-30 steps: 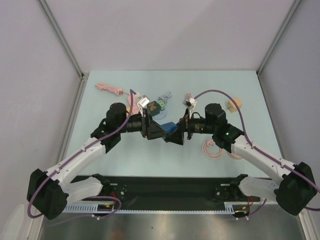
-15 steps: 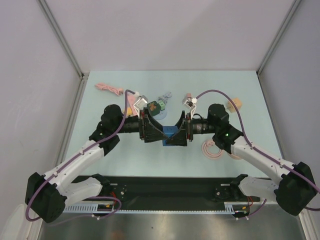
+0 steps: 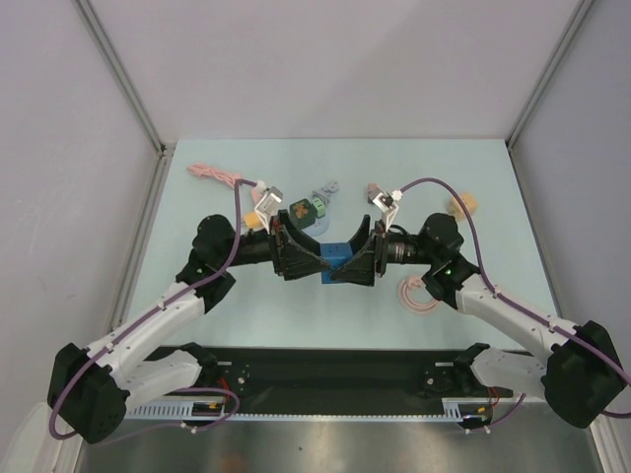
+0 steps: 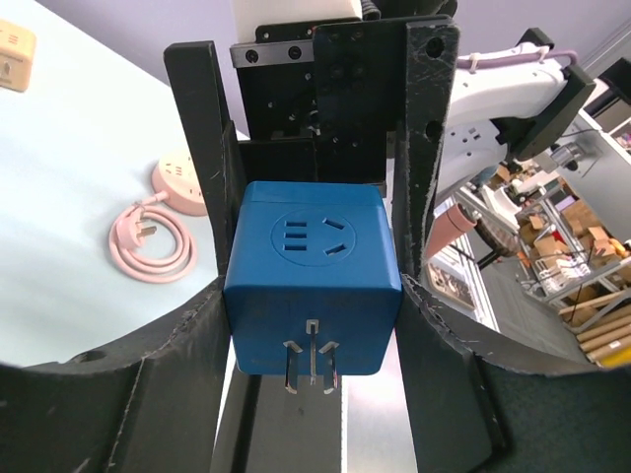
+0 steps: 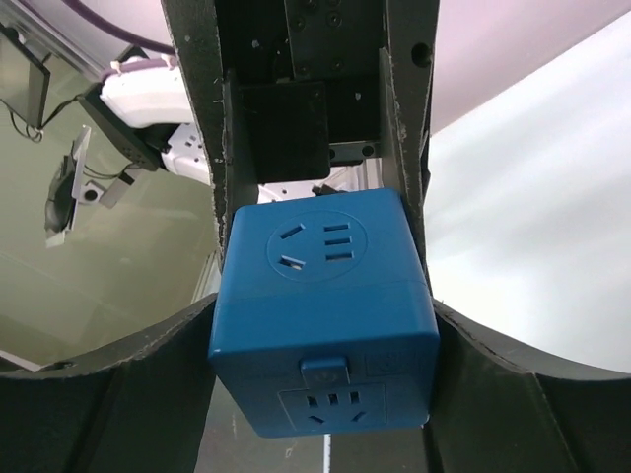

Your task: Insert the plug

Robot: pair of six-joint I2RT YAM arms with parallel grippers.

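The blue cube plug sits over the middle of the desk, between the two arms, which reach in toward each other from the left and the right. The left gripper has its jaws closed on the cube's two sides at a middling width. In the left wrist view both fingers press against the blue faces. The metal prongs stick out of the face turned toward that camera, and a round socket face points up. The right gripper brackets the same cube from the opposite side. Its fingers lie right along the cube's edges, but it cannot be told whether they press on it or only flank it. The cube face toward the right wrist camera carries a small button and socket slots. On the desk to the right lies a pink round socket with a coiled cable, a beige socket lies farther right, and a green block lies beyond the grippers.
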